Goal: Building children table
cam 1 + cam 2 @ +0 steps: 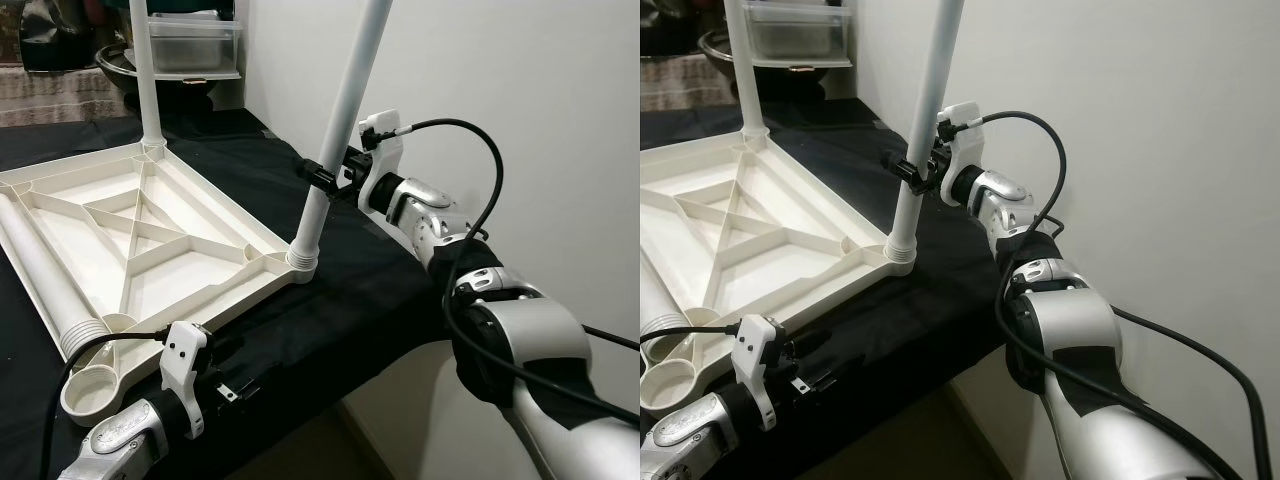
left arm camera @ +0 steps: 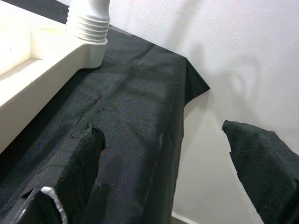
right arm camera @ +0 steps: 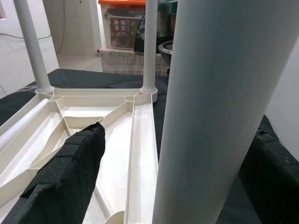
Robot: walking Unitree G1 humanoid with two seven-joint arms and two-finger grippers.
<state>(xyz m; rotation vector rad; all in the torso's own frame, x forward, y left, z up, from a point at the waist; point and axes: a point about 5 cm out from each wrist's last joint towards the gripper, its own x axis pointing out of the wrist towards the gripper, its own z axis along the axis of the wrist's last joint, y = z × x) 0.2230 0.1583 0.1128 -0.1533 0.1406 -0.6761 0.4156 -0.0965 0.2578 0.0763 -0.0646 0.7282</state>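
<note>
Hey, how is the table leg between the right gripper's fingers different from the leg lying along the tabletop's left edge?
The leg between the fingers stands up, a little tilted, in the near right corner socket of the upturned tabletop; the loose leg lies flat along the left side. The right gripper is open around the upright leg, while nothing grips the loose leg. The upright leg's ribbed end sits in its socket; the loose leg's ribbed end lies beside an empty socket. Both are plain white tubes.

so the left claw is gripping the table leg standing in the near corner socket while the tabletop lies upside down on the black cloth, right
Not quite: it is the right claw that has the table leg between its open fingers, as the left eye view shows. The left claw rests open on the black cloth. The tabletop does lie upside down.
</note>
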